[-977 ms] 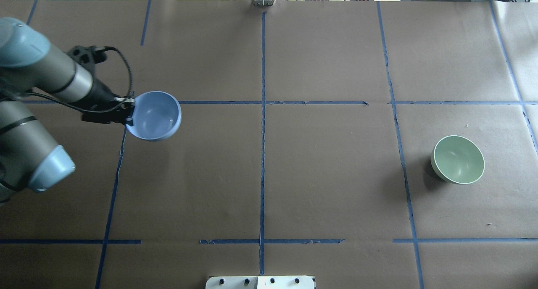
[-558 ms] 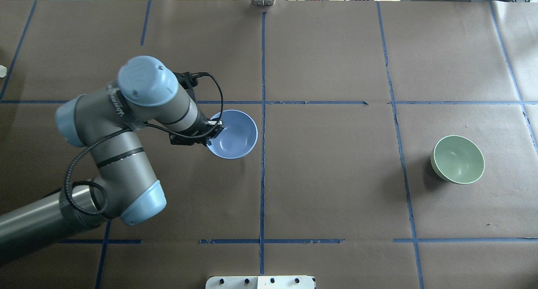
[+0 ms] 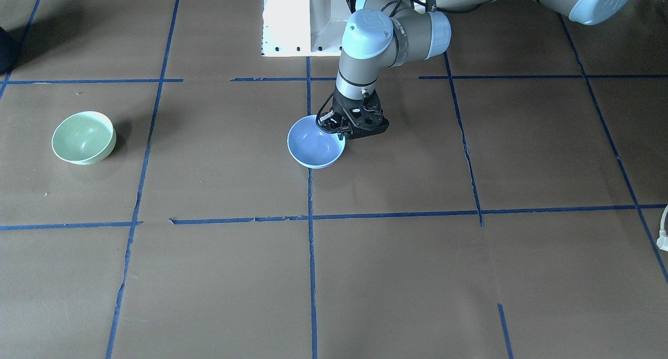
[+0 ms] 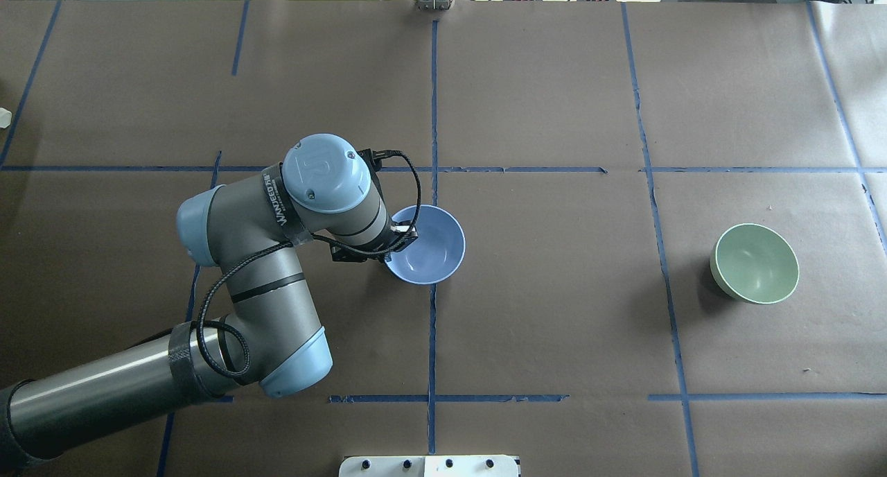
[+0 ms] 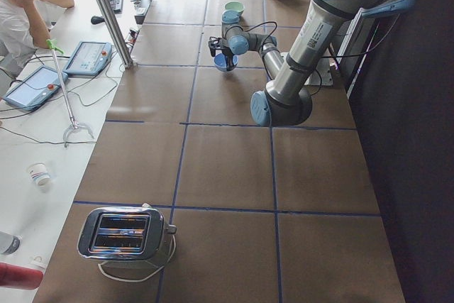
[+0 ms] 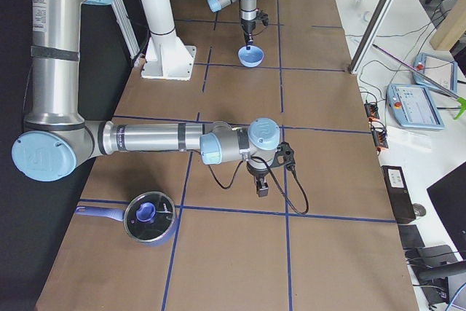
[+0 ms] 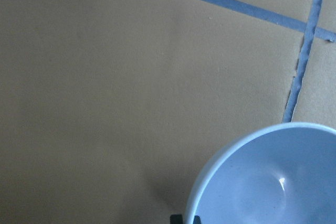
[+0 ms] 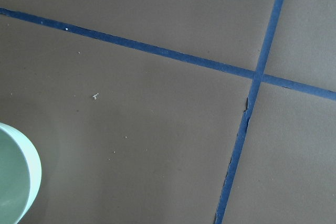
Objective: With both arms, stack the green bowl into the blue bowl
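Note:
The blue bowl [image 4: 428,247] sits upright at the table's centre tape line, also in the front view [image 3: 314,149] and left wrist view [image 7: 273,182]. My left gripper [image 4: 396,241] is shut on its rim on the robot's-left side [image 3: 342,132]. I cannot tell whether the bowl touches the paper. The green bowl [image 4: 755,263] stands alone far to the right, upright and empty [image 3: 83,138]; its edge shows in the right wrist view [image 8: 16,182]. My right gripper [image 6: 262,189] shows only in the exterior right and left views; I cannot tell if it is open.
Brown paper with a blue tape grid [image 4: 433,324] covers the table. The white pedestal base [image 3: 305,20] stands at the robot's edge. A toaster [image 5: 124,235] is at the left end, a lidded pot [image 6: 149,218] at the right end.
My left arm has carried the blue bowl from the table's left side rightward and nearer the robot, to the centre line. The green bowl has not moved.

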You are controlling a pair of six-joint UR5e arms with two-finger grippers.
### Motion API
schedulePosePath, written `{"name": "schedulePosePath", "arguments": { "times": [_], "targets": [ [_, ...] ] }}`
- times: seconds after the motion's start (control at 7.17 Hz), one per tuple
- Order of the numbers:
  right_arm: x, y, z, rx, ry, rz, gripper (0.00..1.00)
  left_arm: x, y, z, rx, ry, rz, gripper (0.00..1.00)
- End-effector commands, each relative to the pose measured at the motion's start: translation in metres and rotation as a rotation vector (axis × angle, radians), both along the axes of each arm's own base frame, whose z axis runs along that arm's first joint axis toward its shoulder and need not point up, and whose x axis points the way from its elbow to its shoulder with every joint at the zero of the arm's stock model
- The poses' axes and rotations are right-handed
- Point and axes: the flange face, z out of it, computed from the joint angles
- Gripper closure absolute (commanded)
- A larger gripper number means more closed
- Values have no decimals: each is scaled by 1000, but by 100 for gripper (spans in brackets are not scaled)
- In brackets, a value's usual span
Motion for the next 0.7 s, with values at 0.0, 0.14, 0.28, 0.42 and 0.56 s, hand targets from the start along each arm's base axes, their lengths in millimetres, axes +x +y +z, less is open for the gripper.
{"name": "schedulePosePath", "arguments": {
  "times": [0.0, 0.14, 0.28, 0.42, 0.56],
  "targets": [
    [0, 0, 0, 0, -1, -1, 0, 11, 10, -4, 3, 3, 19, 100],
    [0, 0, -1, 2, 0, -1, 0, 11, 11, -6, 6, 7, 21, 98],
    [0, 0, 0, 1, 1, -1, 0, 11, 12, -7, 6, 9, 22, 84],
    [0, 0, 0, 1, 1, -1, 0, 9, 13, -9, 15, 14, 27, 25],
    [0, 0, -1, 2, 1, -1, 0, 5, 13, -14, 33, 19, 36, 0]
  ]
}}
